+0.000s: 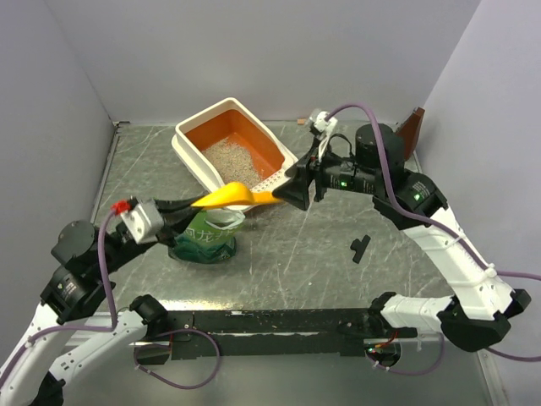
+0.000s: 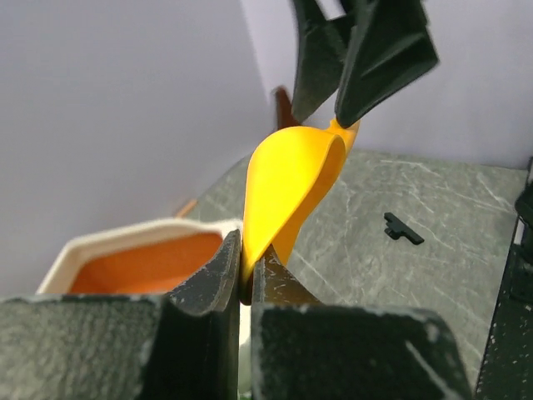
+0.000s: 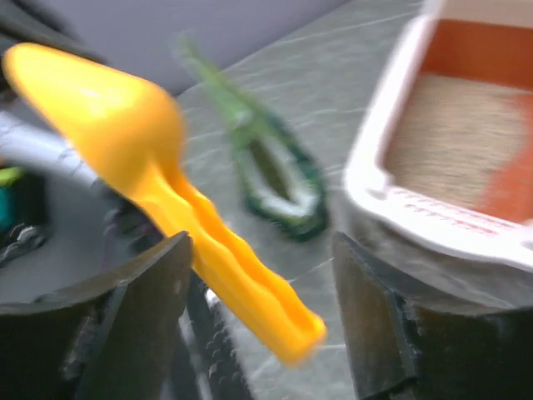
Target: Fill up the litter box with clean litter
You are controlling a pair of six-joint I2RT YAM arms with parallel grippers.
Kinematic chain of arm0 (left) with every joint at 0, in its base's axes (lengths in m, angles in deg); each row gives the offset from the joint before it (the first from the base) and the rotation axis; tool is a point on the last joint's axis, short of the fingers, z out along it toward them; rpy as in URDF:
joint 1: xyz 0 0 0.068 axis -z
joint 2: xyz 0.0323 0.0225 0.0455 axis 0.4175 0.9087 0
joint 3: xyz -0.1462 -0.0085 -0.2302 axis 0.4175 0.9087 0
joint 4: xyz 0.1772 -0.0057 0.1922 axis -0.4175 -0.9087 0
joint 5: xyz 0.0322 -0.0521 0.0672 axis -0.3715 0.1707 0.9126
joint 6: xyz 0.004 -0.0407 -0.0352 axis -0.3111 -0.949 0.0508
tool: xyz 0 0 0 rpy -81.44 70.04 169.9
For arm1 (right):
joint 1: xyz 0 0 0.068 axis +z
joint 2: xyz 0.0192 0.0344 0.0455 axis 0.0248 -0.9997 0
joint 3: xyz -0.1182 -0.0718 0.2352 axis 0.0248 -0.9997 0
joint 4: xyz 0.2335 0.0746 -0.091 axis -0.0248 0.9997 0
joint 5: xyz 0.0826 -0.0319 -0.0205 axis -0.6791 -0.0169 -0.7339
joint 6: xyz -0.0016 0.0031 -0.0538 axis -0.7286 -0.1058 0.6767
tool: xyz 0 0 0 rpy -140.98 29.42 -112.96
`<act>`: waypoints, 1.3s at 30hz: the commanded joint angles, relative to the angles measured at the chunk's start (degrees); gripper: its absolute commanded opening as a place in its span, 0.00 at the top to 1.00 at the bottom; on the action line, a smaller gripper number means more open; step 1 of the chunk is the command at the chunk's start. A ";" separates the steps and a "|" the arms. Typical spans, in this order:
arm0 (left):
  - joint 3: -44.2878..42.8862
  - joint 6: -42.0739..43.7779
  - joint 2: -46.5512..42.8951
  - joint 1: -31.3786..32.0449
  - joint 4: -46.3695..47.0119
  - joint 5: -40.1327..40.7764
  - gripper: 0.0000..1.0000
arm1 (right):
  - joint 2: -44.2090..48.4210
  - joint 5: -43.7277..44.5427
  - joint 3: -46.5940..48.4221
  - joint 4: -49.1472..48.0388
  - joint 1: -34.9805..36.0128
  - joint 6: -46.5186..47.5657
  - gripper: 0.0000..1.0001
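The litter box (image 1: 196,127) stands at the back centre, with clean litter (image 1: 230,159) in its orange inside. My left gripper (image 1: 194,205) is shut on the bowl rim of a yellow scoop (image 1: 228,196) and holds it above a crinkled green bag (image 1: 207,238). In the left wrist view the jaws (image 2: 246,271) pinch the scoop (image 2: 291,179). My right gripper (image 1: 285,195) is open, with the scoop's handle (image 3: 250,283) between its spread fingers (image 3: 141,292), not touching. The right wrist view shows the litter box (image 3: 450,229), the litter (image 3: 458,142) and the bag (image 3: 275,171).
A small black part (image 1: 362,245) lies on the table right of centre; it also shows in the left wrist view (image 2: 403,228). A brown object (image 1: 412,128) stands at the back right corner. Grey walls close in the left, back and right.
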 commanded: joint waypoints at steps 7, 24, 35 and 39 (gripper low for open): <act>-8.77 -17.32 7.39 -0.03 -9.66 13.48 0.99 | 2.88 0.62 -15.68 -35.08 -12.95 -8.79 0.18; -0.43 -24.80 10.73 -7.13 -7.57 4.11 0.99 | -14.16 -36.22 -41.27 -114.10 -24.12 -55.26 0.26; 4.68 -27.97 15.13 -14.70 5.18 -14.80 0.99 | -14.69 -34.91 -49.79 -116.58 -26.93 -51.07 0.27; 5.12 -28.41 16.18 -16.98 6.15 -16.92 0.99 | -16.80 -35.88 -52.08 -125.71 -27.81 -57.03 0.27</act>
